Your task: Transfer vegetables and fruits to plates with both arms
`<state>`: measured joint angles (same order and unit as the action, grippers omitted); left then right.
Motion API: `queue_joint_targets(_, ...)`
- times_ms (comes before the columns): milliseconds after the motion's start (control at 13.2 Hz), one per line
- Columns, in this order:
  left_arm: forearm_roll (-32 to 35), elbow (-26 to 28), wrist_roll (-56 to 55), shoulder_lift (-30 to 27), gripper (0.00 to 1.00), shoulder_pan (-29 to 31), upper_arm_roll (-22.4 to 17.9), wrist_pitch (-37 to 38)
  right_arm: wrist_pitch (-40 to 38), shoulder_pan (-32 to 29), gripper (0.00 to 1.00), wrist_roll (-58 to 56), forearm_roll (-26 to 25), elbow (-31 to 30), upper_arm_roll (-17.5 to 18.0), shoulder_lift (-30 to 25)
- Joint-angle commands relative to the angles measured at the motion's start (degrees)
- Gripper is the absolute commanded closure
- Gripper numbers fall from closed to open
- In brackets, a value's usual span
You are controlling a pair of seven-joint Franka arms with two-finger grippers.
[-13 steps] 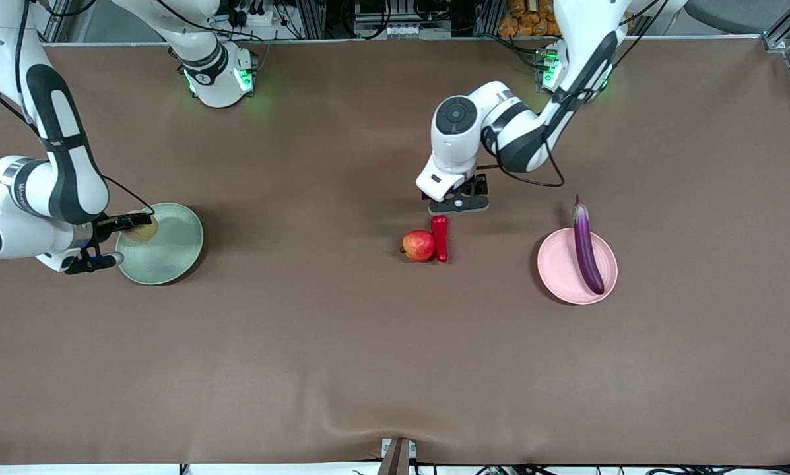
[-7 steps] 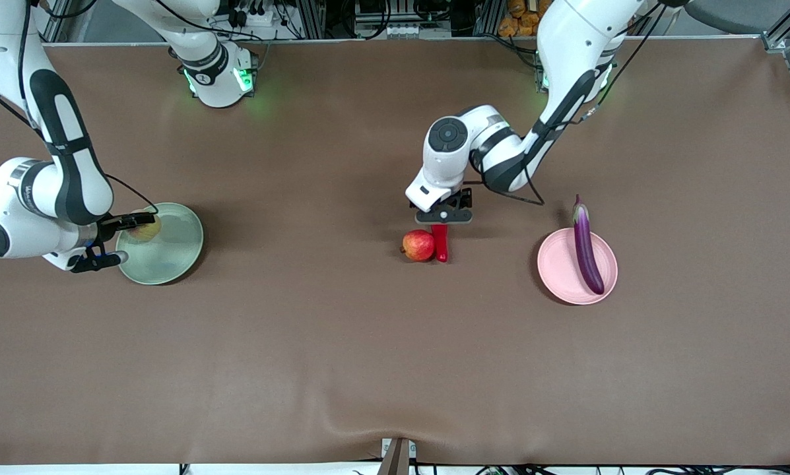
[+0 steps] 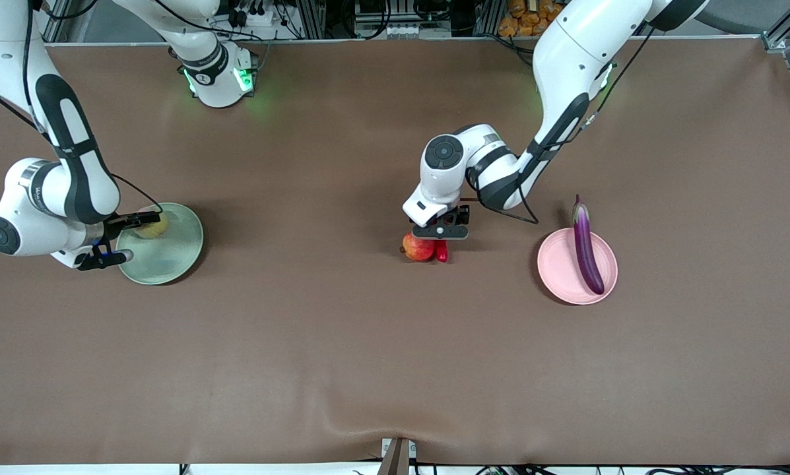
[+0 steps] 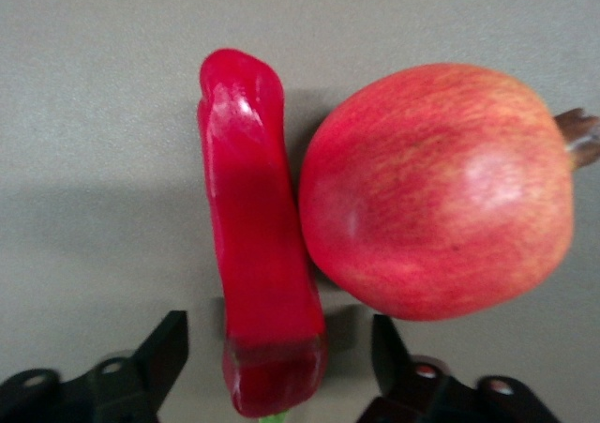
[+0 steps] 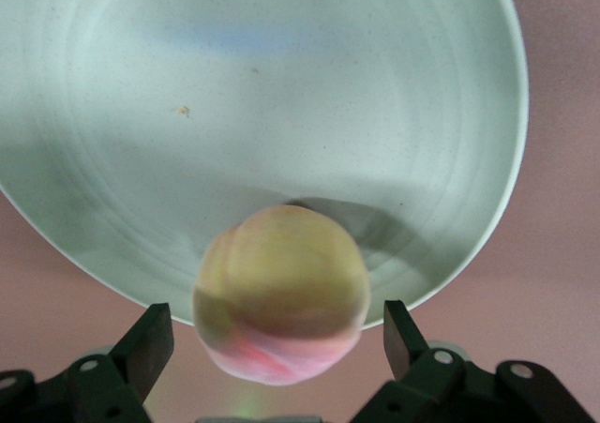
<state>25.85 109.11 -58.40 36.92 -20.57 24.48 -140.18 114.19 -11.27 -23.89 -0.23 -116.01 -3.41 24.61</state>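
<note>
My left gripper is open, low over the stem end of the red chili pepper. In the left wrist view its fingers straddle the chili with gaps on both sides. The round red fruit touches the chili's side. My right gripper is open at the edge of the pale green plate. The peach sits between its fingers without touching them, over the plate's rim. The purple eggplant lies across the pale pink plate.
The brown tablecloth covers the whole table. The arm bases with green lights stand at the table's edge farthest from the front camera. Cables and racks lie past that edge.
My left gripper has come down over the chili's stem end and now hides most of it. My right gripper has edged a little over the green plate with the peach between its fingers.
</note>
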Motion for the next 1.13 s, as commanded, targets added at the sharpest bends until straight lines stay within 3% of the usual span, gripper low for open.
queue_joint_targets(0, 1.66, -1.10, 0.13, 0.87, 0.67, 1.06, 0.30, 0.25, 0.63, -1.91, 0.00, -4.24, 1.36, 0.42, 1.21, -0.88)
queue_joint_targets(76, 1.66, -1.01, 0.04, 0.96, 1.00, 1.23, 0.30, 0.52, -3.84, -2.00, 0.00, -4.41, 4.42, 3.14, 1.21, -1.05)
queue_joint_targets(227, 1.57, -0.40, -0.93, -0.44, 1.00, 2.54, 0.30, 1.48, -12.73, -0.08, 0.00, -3.80, 6.47, 10.33, 1.65, -1.23)
queue_joint_targets(378, 0.96, 0.40, -0.84, -4.03, 1.00, 5.27, 0.74, 5.68, -16.35, 2.65, 0.00, -0.83, 9.80, 14.66, 1.65, -1.23)
queue_joint_targets(529, -1.57, 0.66, -0.49, -7.38, 1.00, 8.42, 1.79, 9.99, -19.87, 7.03, 0.00, 9.77, 11.92, 18.35, 1.65, -1.06)
queue_joint_targets(756, -5.90, -0.04, -0.13, -9.76, 1.00, 17.38, 6.53, 11.33, -22.08, 16.16, 0.00, 29.62, 14.11, 23.80, 1.65, -0.62)
queue_joint_targets(1058, -5.81, 0.48, 11.25, -9.76, 1.00, 29.85, 8.39, 16.24, -18.93, 26.11, 0.00, 52.05, 26.83, 26.18, 1.65, 1.30)
